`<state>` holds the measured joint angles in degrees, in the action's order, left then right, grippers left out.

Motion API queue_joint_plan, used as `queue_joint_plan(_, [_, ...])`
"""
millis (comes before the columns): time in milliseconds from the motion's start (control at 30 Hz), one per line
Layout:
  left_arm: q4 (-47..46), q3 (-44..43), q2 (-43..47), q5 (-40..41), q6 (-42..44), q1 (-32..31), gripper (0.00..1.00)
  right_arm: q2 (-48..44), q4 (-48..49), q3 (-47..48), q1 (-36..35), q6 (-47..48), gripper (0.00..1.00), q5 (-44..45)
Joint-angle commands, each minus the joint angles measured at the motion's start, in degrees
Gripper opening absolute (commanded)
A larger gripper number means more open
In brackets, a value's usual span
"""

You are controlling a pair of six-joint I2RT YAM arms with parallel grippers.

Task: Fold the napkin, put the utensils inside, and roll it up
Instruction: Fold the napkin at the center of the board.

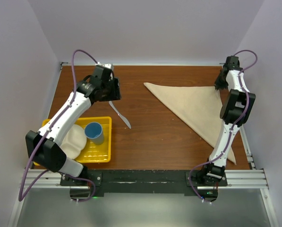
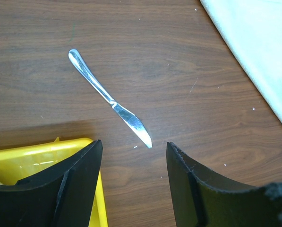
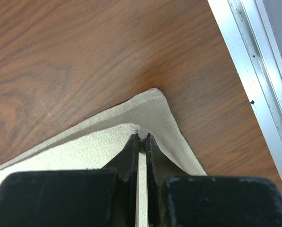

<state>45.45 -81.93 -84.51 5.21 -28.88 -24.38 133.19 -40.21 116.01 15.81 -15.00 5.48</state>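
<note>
Two arms work over a brown table [image 1: 155,142]. The napkin [image 1: 197,106] lies on the right half, folded into a triangle, with one long point reaching toward the near right edge and another toward the middle of the table. The right gripper [image 3: 141,138] sits at the napkin's far right corner. Its jaws are pressed together on the upper layer of cloth just inside that corner, while the lower layer lies flat on the wood. The left gripper [image 2: 133,144] hangs over the left half with its jaws wide apart and nothing between them. The knife [image 2: 107,97] lies flat on bare wood below it, slanted, blade tip toward the near side. It is between the napkin and a yellow tray [image 1: 105,156], touching neither. The tray holds a white plate [image 1: 74,139] and a blue cup [image 1: 94,131].
</note>
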Motion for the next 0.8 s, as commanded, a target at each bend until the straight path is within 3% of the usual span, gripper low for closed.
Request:
queue_joint_plan(0, [-1.2,-2.6,-0.3,-0.2,0.2,0.6,0.61,0.8,1.0,3.4,0.5,-0.4,0.00,1.2])
queue_joint_plan(133, [-1.3,-2.7,-0.7,-0.5,0.4,0.7,0.61,1.4,0.9,3.9,0.5,0.2,0.00,1.6])
queue_joint_plan(233, [-1.3,-2.7,-0.7,-0.6,0.4,0.7,0.61,2.2,0.4,4.9,0.5,0.9,0.07,3.0])
queue_joint_plan(333, [-1.2,-2.7,-0.9,-0.6,0.5,0.7,0.61,2.7,-0.3,6.1,0.5,1.6,0.23,6.1])
queue_joint_plan(367, [-0.9,-2.8,-0.9,-0.6,0.4,0.7,0.61,3.0,-0.8,6.9,0.5,1.8,0.38,9.0])
queue_joint_plan(533, [-0.6,-3.6,-0.4,-4.4,-0.1,0.7,0.60,1.7,-4.4,12.1,-1.4,0.6,0.57,11.7])
queue_joint_plan(633, [-6.8,3.5,3.5,-6.6,-1.0,0.7,0.60,-3.7,-5.7,6.5,-5.4,-1.4,0.60,14.9])
queue_joint_plan(767, [-8.9,6.3,5.1,-10.4,-2.1,0.5,0.56,-12.6,-11.4,-1.9,-8.6,-10.1,0.61,20.6])
